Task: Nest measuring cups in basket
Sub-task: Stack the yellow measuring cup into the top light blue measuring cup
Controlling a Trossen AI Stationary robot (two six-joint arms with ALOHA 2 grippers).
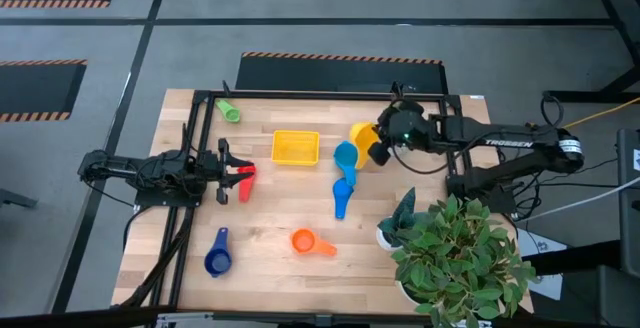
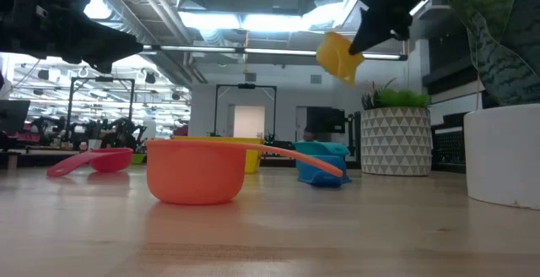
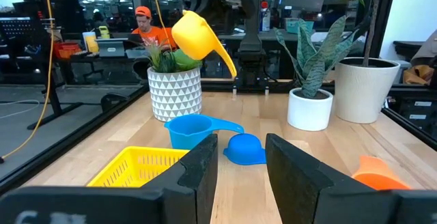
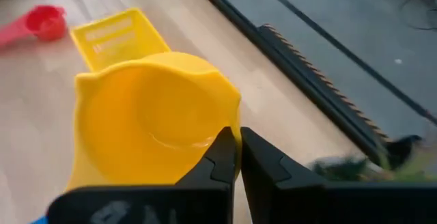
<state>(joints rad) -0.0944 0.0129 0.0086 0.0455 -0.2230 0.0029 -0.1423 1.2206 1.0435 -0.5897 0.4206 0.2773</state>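
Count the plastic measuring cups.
7: yellow cup in the right gripper, green at the far edge, red by the left gripper, light blue and blue mid-table, dark blue and orange at the front.

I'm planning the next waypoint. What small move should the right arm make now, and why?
Probably carry the yellow cup over the light blue cup and lower it there to nest it. The right gripper holds the cup by its rim, raised off the table, and the light blue cup looks empty.

Dark jointed arms, black cables, white TROSSEN lettering.
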